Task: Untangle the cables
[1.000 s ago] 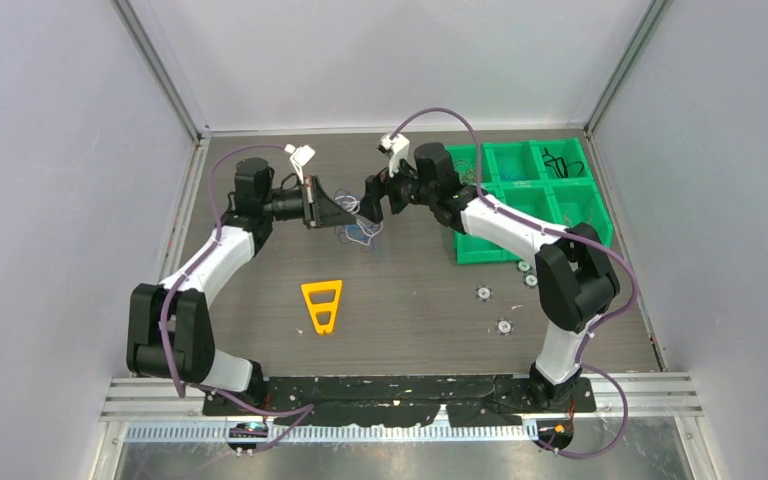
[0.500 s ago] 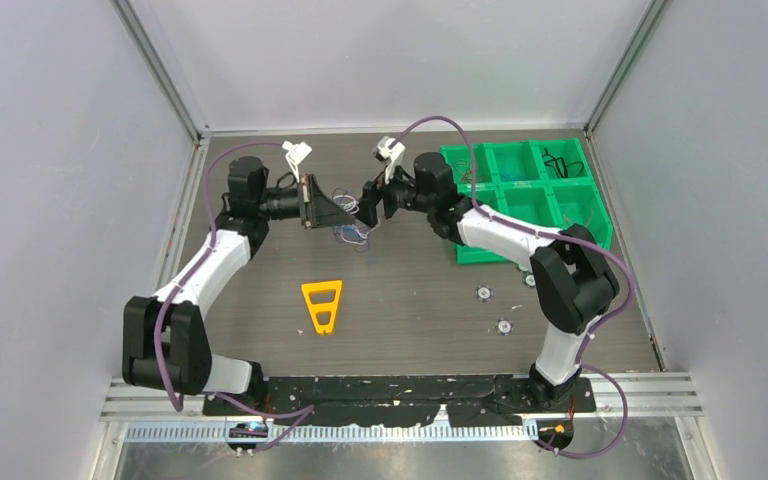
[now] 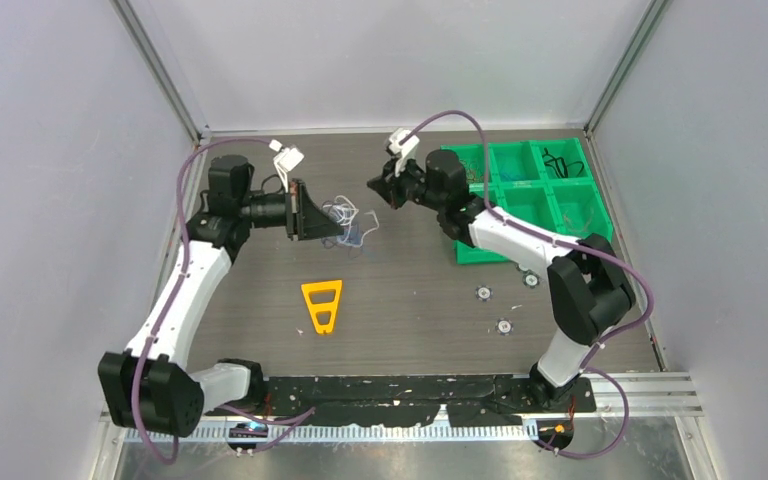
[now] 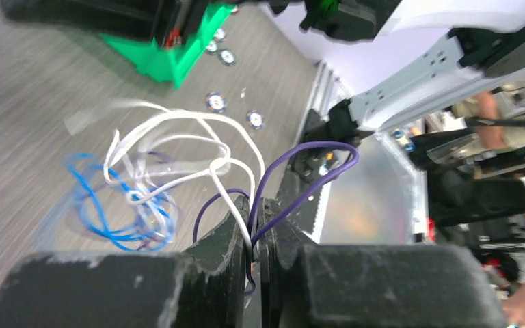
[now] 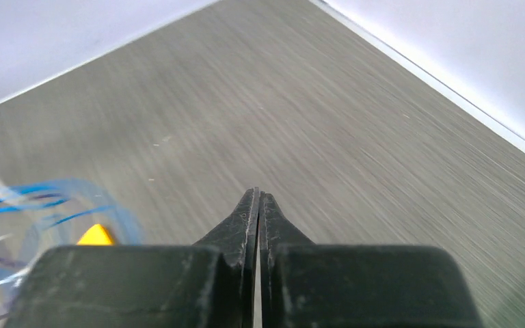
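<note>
Cables (image 4: 215,166), a white, blue and purple tangle, sit at the counter's (image 3: 410,280) far middle, strands pinched in the closed left end effector (image 4: 256,222). The right end effector (image 5: 256,198) is closed and empty. The likely next move is gripping a loop and pulling apart.

Bare table (image 3: 410,290) lies open between the yellow triangle (image 3: 322,305) and green bin (image 3: 526,205); cables (image 3: 348,220) clutter the far middle.
</note>
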You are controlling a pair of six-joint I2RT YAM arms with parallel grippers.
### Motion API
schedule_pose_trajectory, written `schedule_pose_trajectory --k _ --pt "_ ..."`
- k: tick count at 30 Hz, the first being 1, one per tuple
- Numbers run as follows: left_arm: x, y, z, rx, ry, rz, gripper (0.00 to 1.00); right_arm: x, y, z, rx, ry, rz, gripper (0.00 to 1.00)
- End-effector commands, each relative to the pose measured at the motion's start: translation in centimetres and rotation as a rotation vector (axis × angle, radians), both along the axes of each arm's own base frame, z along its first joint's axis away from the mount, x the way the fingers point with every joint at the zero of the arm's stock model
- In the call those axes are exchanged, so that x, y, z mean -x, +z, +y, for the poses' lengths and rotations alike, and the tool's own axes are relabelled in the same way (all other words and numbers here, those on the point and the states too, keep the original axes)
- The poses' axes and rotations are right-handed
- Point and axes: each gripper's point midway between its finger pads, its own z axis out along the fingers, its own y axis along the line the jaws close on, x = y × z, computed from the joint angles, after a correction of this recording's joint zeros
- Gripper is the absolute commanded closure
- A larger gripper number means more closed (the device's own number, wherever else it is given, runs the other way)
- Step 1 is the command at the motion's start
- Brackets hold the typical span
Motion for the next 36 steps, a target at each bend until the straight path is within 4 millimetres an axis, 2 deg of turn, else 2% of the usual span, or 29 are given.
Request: schedule_pose_trajectory --k 1,3,5,6,8,10,12,13,15,17,24,29,33,36 --pt "1.0 -2.0 3.8 -0.184 0.104 -0.042 0.88 -3.2 3.1 -4.6 0.008 -0.160 -0.040 0.95" --pt "-0.3 -2.9 6.4 -0.236 0.230 -0.021 0.91 -4.3 3.1 -6.2 0.014 -0.199 -0.022 0.95" --pt "-1.7 -4.0 9.6 -0.293 0.368 0.000 0.98 -5.4 3.3 -8.0 0.012 -0.237 -0.010 0.95" --pt "-2.3 -4.6 10.9 -0.320 0.427 0.011 1.00 -5.5 3.6 -8.4 0.009 -0.242 -0.009 0.95" --pt "-2.9 -5.1 12.0 -0.331 0.438 -0.013 1.00 -5.7 4.2 -9.0 -0.001 -0.242 -0.002 0.95" --pt "-2.5 -4.5 10.9 -0.262 0.366 -0.008 1.00 -4.5 4.6 -7.8 -0.023 -0.133 0.031 0.94" --pt "-2.3 -3.5 9.6 -0.166 0.317 0.027 1.00 -2.5 4.8 -6.1 -0.054 -0.005 0.109 0.72" --pt "-2.4 -3.1 9.2 -0.138 0.307 0.024 1.00 -1.6 5.1 -5.2 -0.065 0.039 0.131 0.54" --pt "-2.2 -2.5 8.6 -0.104 0.291 0.014 1.00 0.5 5.3 -3.6 -0.081 0.125 0.159 0.36" --pt "-2.5 -1.6 8.4 -0.072 0.295 -0.018 1.00 2.6 5.8 -2.1 -0.086 0.191 0.140 0.29" --pt "-0.4 1.3 5.6 0.025 0.160 -0.014 1.00 9.9 9.8 2.2 -0.123 0.400 -0.066 0.22" --pt "1.7 2.1 3.0 0.034 0.041 -0.039 1.00 12.4 12.3 3.6 -0.115 0.468 -0.227 0.19" --pt "2.5 2.7 1.9 0.041 -0.010 -0.046 1.00 14.1 12.3 4.0 -0.060 0.530 -0.375 0.21" --pt "2.8 3.2 1.4 0.045 -0.032 -0.054 1.00 15.3 11.3 4.2 -0.004 0.570 -0.447 0.25"
